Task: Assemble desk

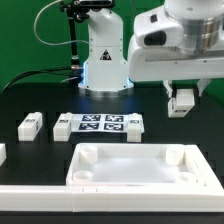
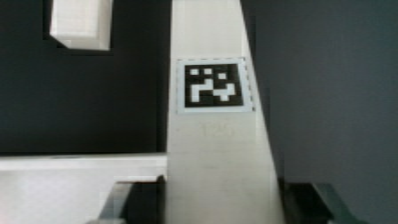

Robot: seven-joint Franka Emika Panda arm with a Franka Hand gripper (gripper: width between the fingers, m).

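Observation:
The white desk tabletop [image 1: 135, 165], with a raised rim and round corner sockets, lies at the front of the table. My gripper [image 1: 183, 103] hangs above the table on the exterior view's right, behind the tabletop, shut on a white square leg [image 1: 184, 99]. In the wrist view this leg [image 2: 219, 130] with its black-and-white tag runs between my fingers [image 2: 139, 200], and my gripper [image 2: 222, 205] clamps it. A second leg [image 1: 30, 124] lies on the table on the exterior view's left. Another leg [image 2: 80, 25] shows in the wrist view.
The marker board [image 1: 98, 125] lies behind the tabletop. The arm's white base [image 1: 105, 60] stands at the back. A white border rail [image 1: 40, 195] runs along the front. A white piece [image 1: 2, 153] sits at the left edge. A white surface [image 2: 71, 185] lies below the held leg.

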